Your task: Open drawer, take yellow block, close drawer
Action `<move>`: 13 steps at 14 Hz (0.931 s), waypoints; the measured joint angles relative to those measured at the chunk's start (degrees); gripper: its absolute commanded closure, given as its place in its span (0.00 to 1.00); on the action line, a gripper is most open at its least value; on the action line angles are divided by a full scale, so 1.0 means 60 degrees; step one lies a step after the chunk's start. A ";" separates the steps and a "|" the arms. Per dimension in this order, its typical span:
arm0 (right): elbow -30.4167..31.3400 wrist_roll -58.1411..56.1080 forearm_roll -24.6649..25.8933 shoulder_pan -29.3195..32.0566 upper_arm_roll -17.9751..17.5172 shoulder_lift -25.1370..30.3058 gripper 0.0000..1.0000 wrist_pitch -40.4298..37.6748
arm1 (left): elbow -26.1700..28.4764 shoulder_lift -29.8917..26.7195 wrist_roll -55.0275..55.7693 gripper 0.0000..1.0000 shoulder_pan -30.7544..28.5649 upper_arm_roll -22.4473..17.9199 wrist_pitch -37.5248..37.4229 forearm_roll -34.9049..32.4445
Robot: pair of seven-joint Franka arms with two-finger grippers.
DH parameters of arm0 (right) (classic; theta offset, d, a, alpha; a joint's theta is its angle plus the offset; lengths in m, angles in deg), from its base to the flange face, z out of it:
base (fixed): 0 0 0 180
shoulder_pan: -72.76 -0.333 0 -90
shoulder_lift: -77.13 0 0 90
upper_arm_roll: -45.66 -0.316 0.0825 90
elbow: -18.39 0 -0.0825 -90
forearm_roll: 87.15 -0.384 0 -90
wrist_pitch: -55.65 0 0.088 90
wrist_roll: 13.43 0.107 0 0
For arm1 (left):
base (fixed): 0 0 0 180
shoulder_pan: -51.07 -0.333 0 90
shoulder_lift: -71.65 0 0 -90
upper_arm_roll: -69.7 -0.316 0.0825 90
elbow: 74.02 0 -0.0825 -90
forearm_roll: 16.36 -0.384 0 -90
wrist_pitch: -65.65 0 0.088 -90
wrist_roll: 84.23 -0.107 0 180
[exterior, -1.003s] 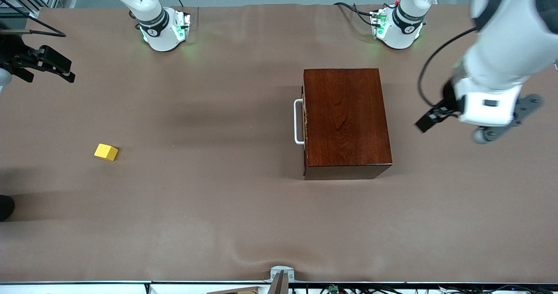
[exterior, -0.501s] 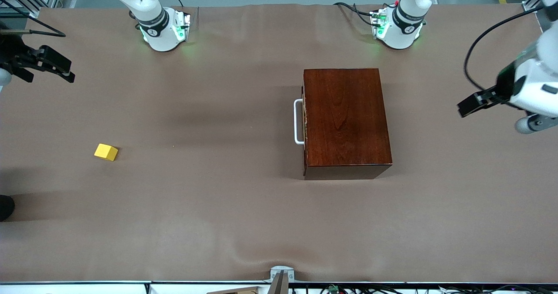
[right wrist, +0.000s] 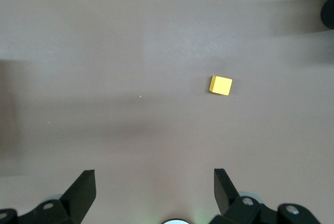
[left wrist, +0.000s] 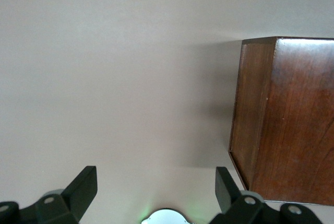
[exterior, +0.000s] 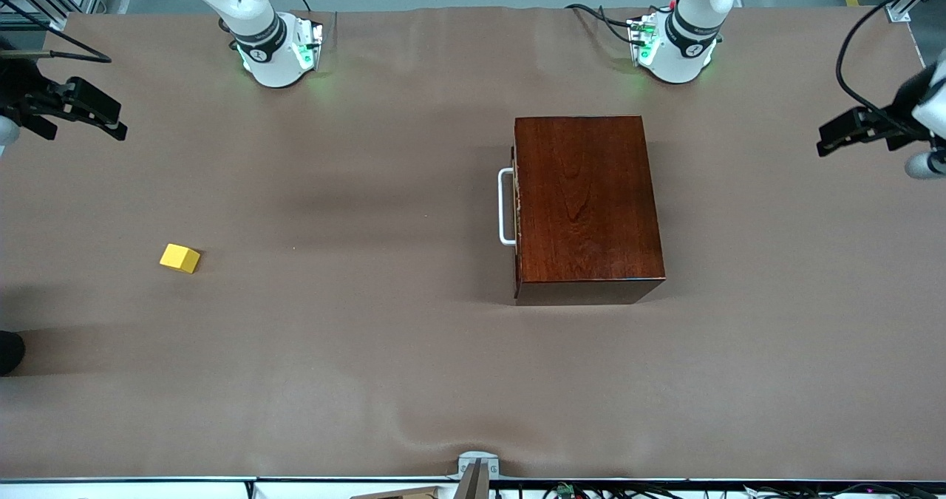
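Two grippers: left gripper (exterior: 839, 133) and right gripper (exterior: 103, 118) both spread, empty
Drawer (exterior: 516, 207): pushed in (handle (exterior: 505, 207) untouched)
Block (exterior: 179, 258): well apart from drawer, toward right arm's end

1. A brown table cloth (exterior: 369, 381), lightly wrinkled, spreads under the jaws of the right gripper (right wrist: 155, 185) and of the left gripper (left wrist: 156, 187).
2. A dark round thing (right wrist: 329, 12) sits at the cloth's edge, well apart from the right jaws.
3. A grey bracket (exterior: 478, 463) sits at the cloth's edge nearest the front camera, well apart from both pairs of jaws.
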 measured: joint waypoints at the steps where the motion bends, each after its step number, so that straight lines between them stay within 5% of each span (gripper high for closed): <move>1: 0.0000 0.0000 0.0000 0.0000 0.0000 0.0000 0.00 0.0000 | 0.0550 -0.0403 0.0000 0.00 -0.0043 0.0159 0.0319 0.0000; 4: 0.0000 0.0000 0.0000 0.0001 0.0003 0.0000 0.00 0.0000 | 0.1392 -0.1153 0.0000 0.00 -0.0279 0.0543 0.0655 0.0000; 13: 0.0000 0.0001 0.0000 0.0003 0.0010 0.0000 0.00 0.0000 | 0.1002 -0.1051 -0.0001 0.00 -0.0393 0.0589 0.0725 0.0030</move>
